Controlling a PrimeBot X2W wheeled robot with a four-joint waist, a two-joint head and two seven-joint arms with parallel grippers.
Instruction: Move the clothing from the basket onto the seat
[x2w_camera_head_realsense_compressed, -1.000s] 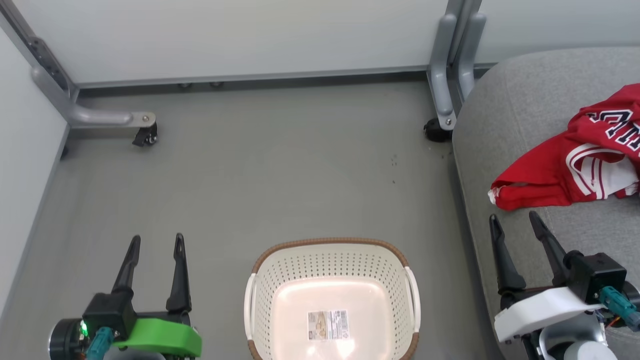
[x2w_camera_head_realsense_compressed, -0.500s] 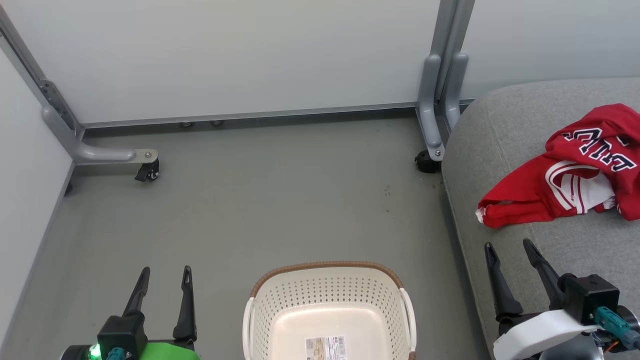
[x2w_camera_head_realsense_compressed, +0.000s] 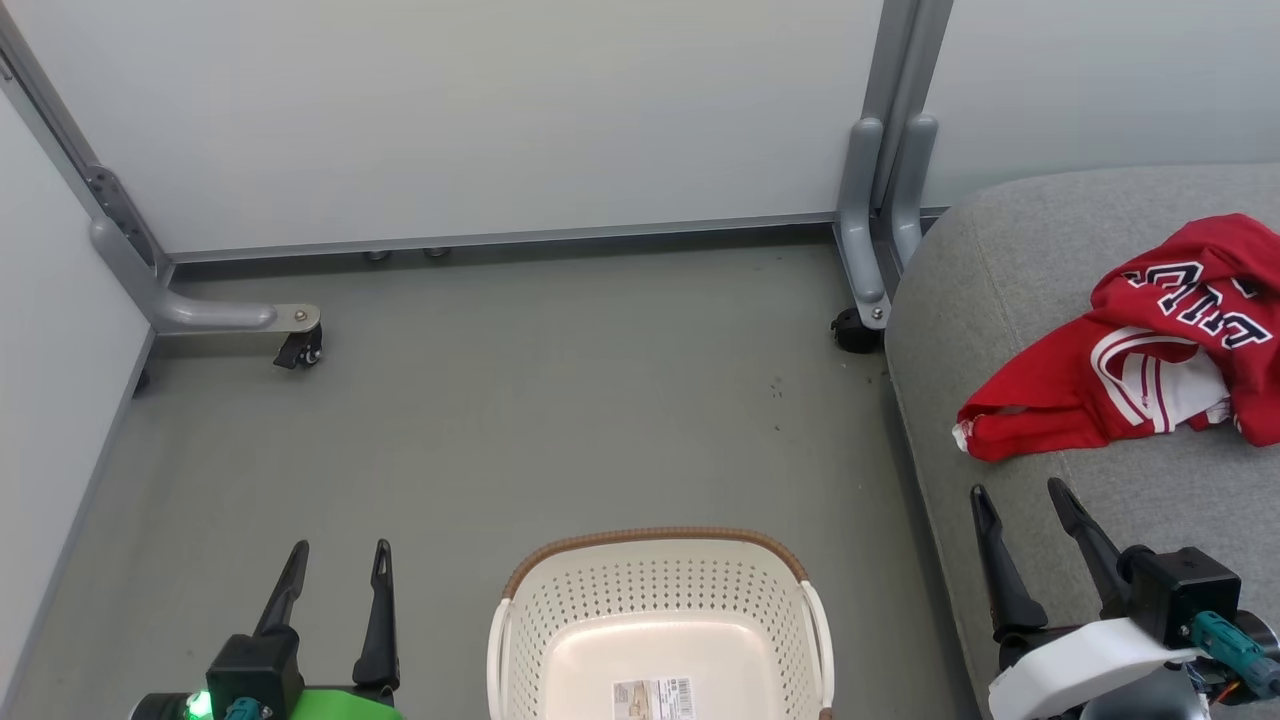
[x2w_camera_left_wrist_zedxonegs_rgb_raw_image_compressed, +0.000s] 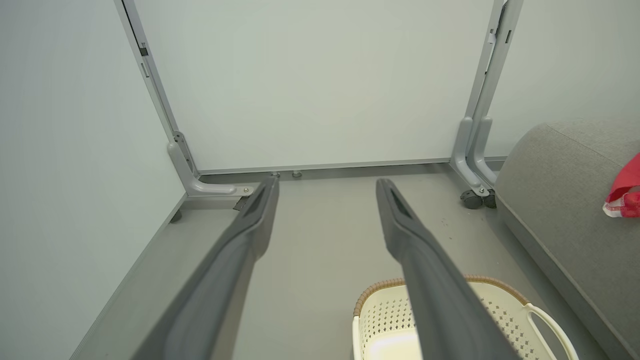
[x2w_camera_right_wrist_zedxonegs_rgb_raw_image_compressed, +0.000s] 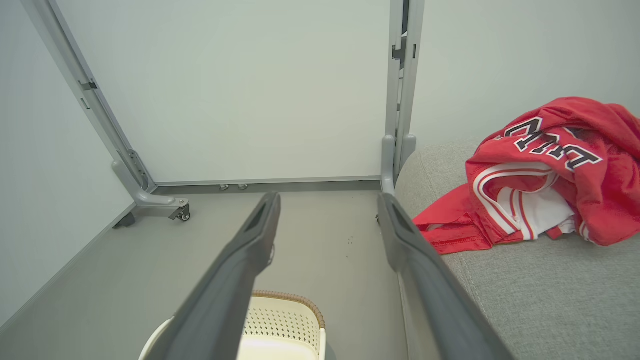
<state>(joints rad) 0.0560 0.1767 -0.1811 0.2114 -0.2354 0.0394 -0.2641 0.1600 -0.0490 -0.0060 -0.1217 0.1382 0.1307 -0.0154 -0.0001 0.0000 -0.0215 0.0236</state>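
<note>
The red clothing (x2w_camera_head_realsense_compressed: 1130, 345) with white stripes and navy-and-white lettering lies crumpled on the grey seat (x2w_camera_head_realsense_compressed: 1000, 260) at the right, seen too in the right wrist view (x2w_camera_right_wrist_zedxonegs_rgb_raw_image_compressed: 540, 175). The cream basket (x2w_camera_head_realsense_compressed: 655, 620) with its brown rim sits on the floor at bottom centre, holding nothing but a paper label (x2w_camera_head_realsense_compressed: 654, 697). My left gripper (x2w_camera_head_realsense_compressed: 338, 548) is open at the lower left, left of the basket. My right gripper (x2w_camera_head_realsense_compressed: 1018, 490) is open over the seat's front edge, just below the clothing and apart from it.
Grey floor (x2w_camera_head_realsense_compressed: 550, 400) stretches ahead to white partition panels. Grey metal feet with castors stand at the back left (x2w_camera_head_realsense_compressed: 290, 335) and beside the seat's corner (x2w_camera_head_realsense_compressed: 860, 320). A wall panel closes the left side.
The head camera has tilted upward, so the whole picture slid down: basket and grippers sit lower in view, more wall shows. The clothing lies unchanged on the seat and both grippers stay open.
</note>
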